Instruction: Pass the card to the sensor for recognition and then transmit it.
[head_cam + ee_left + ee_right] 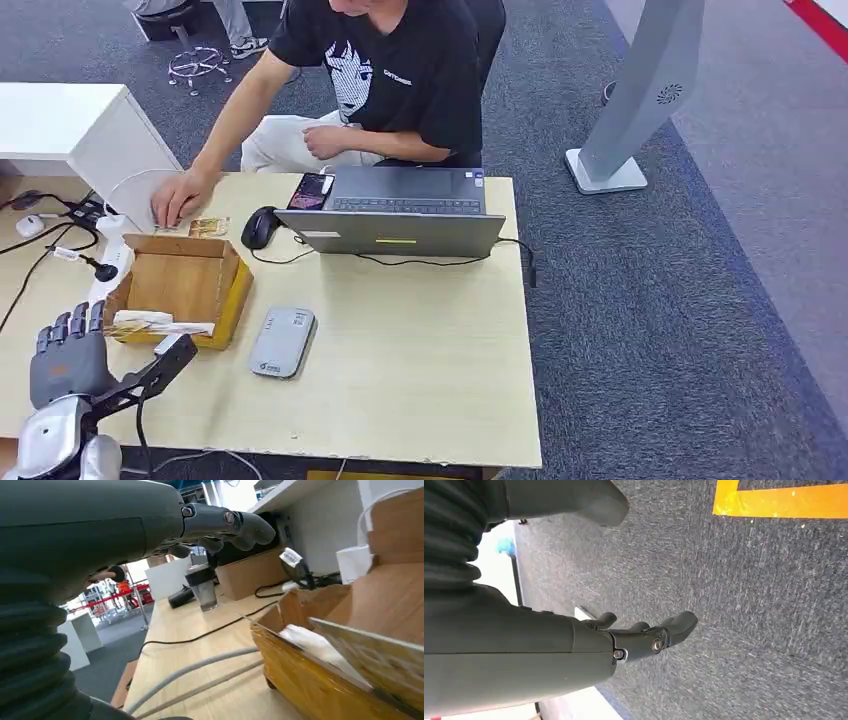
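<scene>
A card (160, 325) leans inside the front wall of an open cardboard box (225, 300) on the left of the table. In the left wrist view the same card (372, 655) sticks up over the box's yellow-taped wall (310, 685). My left hand (68, 350) is raised just left of the box with its fingers (227, 525) apart, and it holds nothing. A flat grey sensor (283, 341) lies on the table to the right of the box. My right hand (644, 637) hangs over grey carpet, fingers loosely bent and empty.
A person sits behind the table, one hand (178, 203) resting beside more cards (207, 227). A laptop (400, 215), a mouse (260, 228) and a phone (311, 191) stand at the far side. Cables (50, 250) run along the left edge. A grey kiosk stand (640, 100) is at the right.
</scene>
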`<move>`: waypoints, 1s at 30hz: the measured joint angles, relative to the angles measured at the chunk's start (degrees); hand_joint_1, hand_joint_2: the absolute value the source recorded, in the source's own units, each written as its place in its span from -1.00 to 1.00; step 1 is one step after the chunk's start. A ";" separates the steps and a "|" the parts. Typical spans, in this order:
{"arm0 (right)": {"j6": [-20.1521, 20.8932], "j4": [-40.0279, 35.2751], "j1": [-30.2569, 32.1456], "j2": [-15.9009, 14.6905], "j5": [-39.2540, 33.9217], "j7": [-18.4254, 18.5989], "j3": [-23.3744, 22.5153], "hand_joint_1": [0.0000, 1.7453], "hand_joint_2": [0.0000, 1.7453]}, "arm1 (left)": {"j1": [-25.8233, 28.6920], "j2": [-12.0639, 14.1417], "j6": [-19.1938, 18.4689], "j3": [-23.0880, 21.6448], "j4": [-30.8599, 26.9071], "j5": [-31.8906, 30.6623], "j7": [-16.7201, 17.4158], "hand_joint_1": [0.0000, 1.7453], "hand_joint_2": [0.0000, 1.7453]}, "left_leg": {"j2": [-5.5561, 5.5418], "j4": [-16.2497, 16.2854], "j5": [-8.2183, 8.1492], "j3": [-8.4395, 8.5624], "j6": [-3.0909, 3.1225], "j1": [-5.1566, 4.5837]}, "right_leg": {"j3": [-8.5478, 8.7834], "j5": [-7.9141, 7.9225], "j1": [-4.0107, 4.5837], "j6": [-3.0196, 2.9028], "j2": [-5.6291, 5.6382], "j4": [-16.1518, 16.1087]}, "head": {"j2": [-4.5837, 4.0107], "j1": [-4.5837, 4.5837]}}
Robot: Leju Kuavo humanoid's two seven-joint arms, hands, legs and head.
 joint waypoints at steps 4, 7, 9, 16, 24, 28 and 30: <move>0.09 0.00 -0.03 0.00 0.61 -0.28 0.13 -1.00 1.00 | -0.81 0.09 1.11 -2.51 1.94 0.00 -1.37 -1.00 1.00 | 0.01 0.01 0.00 0.00 0.00 0.00 | 0.00 0.01 0.00 0.00 0.01 0.00 | 0.00 0.00; 0.11 0.00 -0.06 0.00 1.01 -0.44 0.28 -1.00 1.00 | -1.52 0.44 1.92 -4.72 2.69 0.00 -0.81 -1.00 1.00 | 0.01 0.01 0.00 0.01 0.00 0.00 | 0.00 0.01 0.00 0.00 0.01 0.00 | 0.00 0.00; 0.09 0.00 -0.05 0.00 1.16 -0.46 0.48 -1.00 1.00 | -2.00 0.79 2.40 -6.65 3.04 0.00 -0.39 -1.00 1.00 | 0.00 0.01 0.00 -0.01 0.00 0.00 | 0.01 0.01 0.00 0.00 0.00 0.00 | 0.00 0.00; 0.09 0.00 -0.06 0.00 1.46 -0.61 0.68 -1.00 1.00 | -3.28 0.98 3.61 -9.81 3.41 0.00 -1.05 -1.00 1.00 | 0.01 0.01 0.00 0.00 0.00 0.00 | 0.00 0.01 0.00 0.00 0.01 0.00 | 0.00 0.00; 0.11 0.00 -0.03 0.00 1.51 -0.61 0.85 -1.00 1.00 | -3.52 0.92 2.64 -10.77 3.39 0.00 -2.67 -1.00 1.00 | 0.01 0.01 0.00 0.00 0.00 0.00 | 0.00 0.01 0.00 0.00 0.01 0.00 | 0.00 0.00; 0.11 0.00 -0.03 0.00 1.53 -0.52 0.85 -1.00 1.00 | -3.49 0.90 -0.03 -10.77 3.36 0.00 -3.23 -1.00 1.00 | 0.01 0.01 0.00 -0.01 0.00 0.00 | 0.00 0.01 0.00 0.00 0.01 0.00 | 0.00 0.00; 0.11 0.00 -0.03 0.00 1.53 -0.52 0.85 -1.00 1.00 | -3.48 0.90 -2.41 -10.77 3.36 0.00 -3.30 -1.00 1.00 | 0.01 0.01 0.00 -0.01 0.00 0.00 | 0.00 0.01 0.00 0.00 0.01 0.00 | 0.00 0.00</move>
